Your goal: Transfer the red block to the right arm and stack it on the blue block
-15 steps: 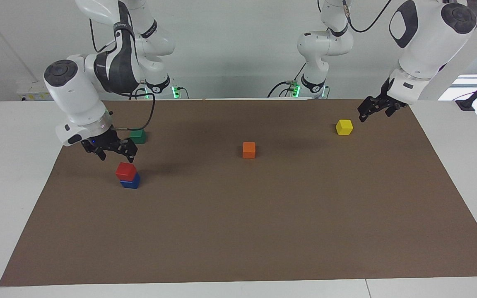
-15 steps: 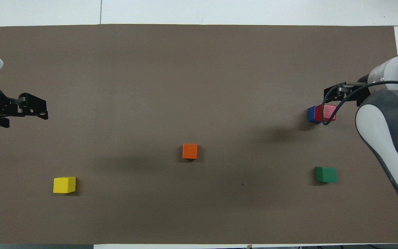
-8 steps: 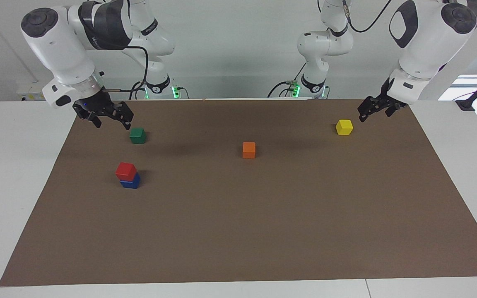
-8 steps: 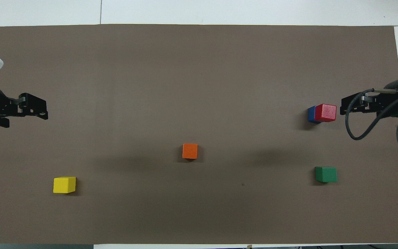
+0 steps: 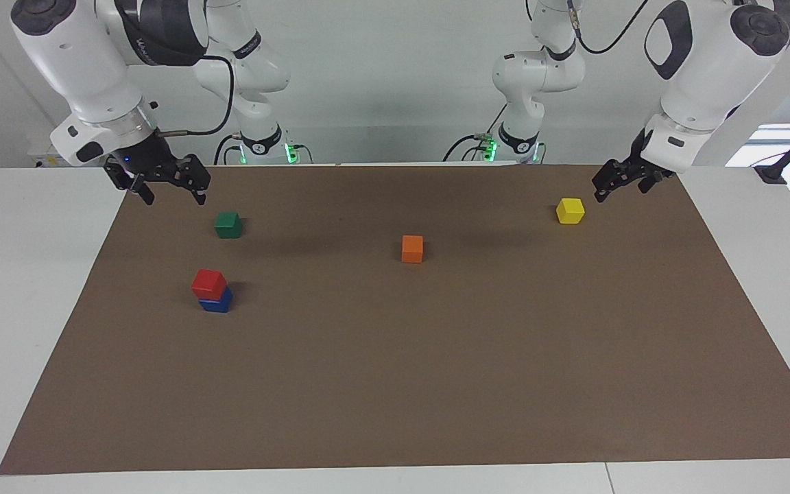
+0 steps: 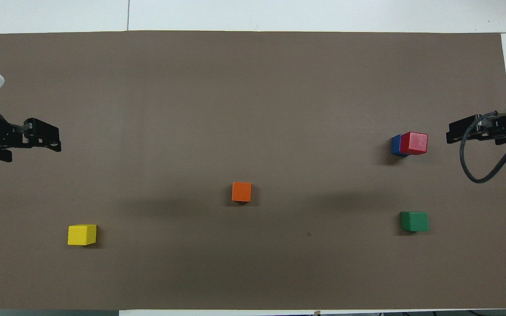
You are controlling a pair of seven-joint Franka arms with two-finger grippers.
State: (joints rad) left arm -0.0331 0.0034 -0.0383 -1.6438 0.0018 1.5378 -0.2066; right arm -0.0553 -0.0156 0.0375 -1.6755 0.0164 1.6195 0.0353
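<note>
Red block (image 5: 208,282) atop blue block (image 5: 219,302), near brown mat (image 5: 436,384) edge at right arm's end; orange block near mat centre. Right gripper (image 5: 169,193) apart, empty, over mat edge; left gripper (image 5: 605,189) apart, waiting.

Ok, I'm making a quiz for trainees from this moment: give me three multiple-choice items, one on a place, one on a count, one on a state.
1. Where is the red block?
A. on the blue block
B. beside the yellow block
C. in a gripper

2. How many cubes are there?
A. three
B. five
C. seven

3. What does the right gripper hold?
A. the red block
B. the green block
C. nothing

Answers: 1 A, the red block rests on the blue one. 2 B, red, blue, green, orange, yellow. 3 C, it hangs open and empty.
</note>
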